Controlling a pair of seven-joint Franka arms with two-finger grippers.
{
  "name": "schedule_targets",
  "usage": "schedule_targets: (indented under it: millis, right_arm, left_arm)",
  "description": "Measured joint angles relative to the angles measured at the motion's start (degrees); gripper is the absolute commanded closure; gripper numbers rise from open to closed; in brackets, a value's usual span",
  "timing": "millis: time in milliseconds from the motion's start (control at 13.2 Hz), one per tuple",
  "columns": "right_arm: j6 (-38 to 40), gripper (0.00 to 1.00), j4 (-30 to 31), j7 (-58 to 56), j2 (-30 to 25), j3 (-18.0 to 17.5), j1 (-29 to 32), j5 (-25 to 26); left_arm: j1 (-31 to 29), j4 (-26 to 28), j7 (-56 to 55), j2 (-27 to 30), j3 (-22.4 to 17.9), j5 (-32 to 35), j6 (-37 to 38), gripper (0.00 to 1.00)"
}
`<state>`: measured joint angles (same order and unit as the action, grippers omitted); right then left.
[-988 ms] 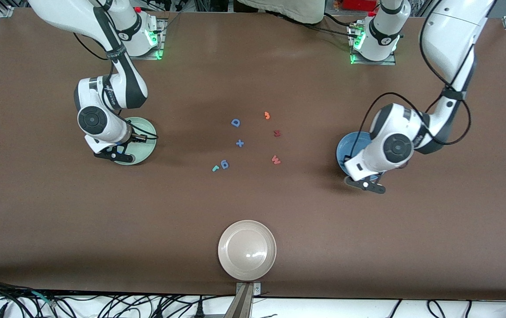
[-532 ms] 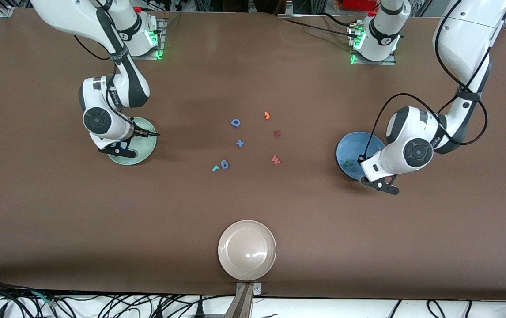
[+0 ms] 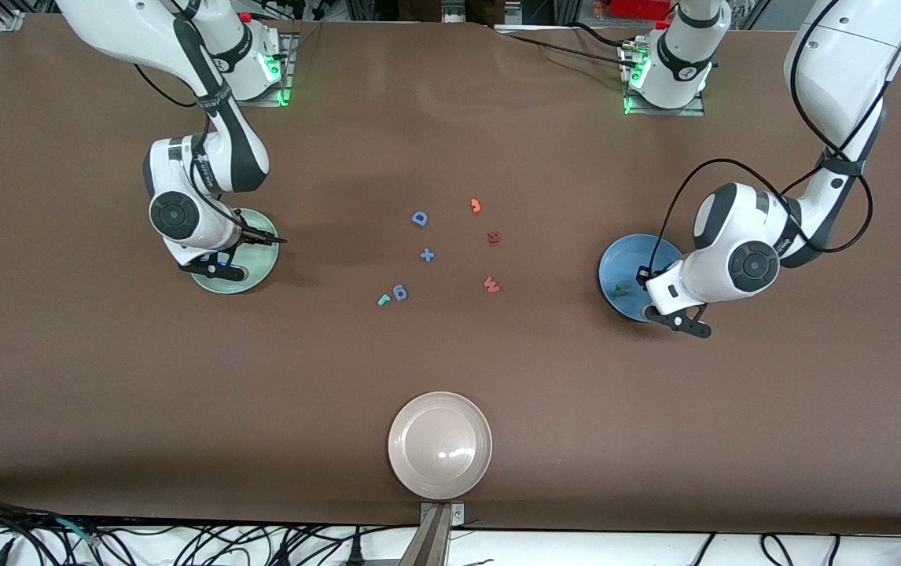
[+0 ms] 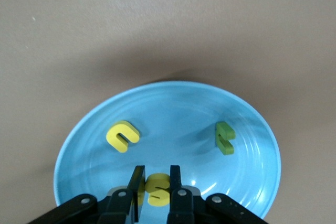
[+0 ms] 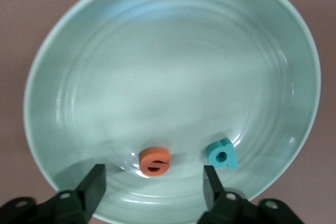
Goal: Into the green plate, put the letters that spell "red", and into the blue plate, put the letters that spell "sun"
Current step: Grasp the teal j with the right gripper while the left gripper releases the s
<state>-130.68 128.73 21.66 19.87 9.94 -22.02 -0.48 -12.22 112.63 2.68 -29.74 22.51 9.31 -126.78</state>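
Release has just been made by the right pincer (image 5: pixel 155 190): its fingers are now spread wide over the green plate (image 5: pixel 79 66), where the orange "e" (image 5: pixel 155 160) and teal "d" (image 5: pixel 221 153) lie. The teal "r" (image 3: pixel 383 299) and several other pieces are left on the counter (image 3: pixel 183 409). The left pincer (image 4: pixel 154 190), closed on the "s", is held over the blue plate (image 4: pixel 252 171), which carries the "u" (image 4: pixel 122 135) and "n" (image 4: pixel 226 137).

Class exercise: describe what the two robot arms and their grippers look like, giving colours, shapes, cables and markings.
Both arms have glossy white rounded shells with black joint bands and round dark caps. Loose black cables loop alongside them. The left gripper and right gripper have black fingers. Green lights glow at both bases.
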Motion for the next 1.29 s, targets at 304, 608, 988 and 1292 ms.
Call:
schedule_targets:
  millis: [304,608,988,1292]
  right_arm:
    - [-0.23,0.02,-5.38,7.04,-1.04,-3.73,-0.42,-0.45]
    - [-0.21,0.02,-12.07,20.6,-0.45,-8.39,-0.84,-0.51]
    - [-0.34,0.02,-22.16,34.17,7.36,-12.68,-0.93,-0.54]
    - [-0.54,0.02,-31.84,41.6,15.71,-15.27,-2.33,-0.55]
  left_arm:
    - [-0.71,0.26,0.0,0.07,0.03,0.0,0.0,0.88]
    - [-1.24,0.34,-0.04,0.07,1.28,-1.69,0.0,0.01]
    - [-1.81,-0.3,-0.06,0.22,1.67,-1.7,-0.15,0.0]
    - [-1.82,-7.24,-0.07,2.99,4.5,-1.7,4.42,0.0]
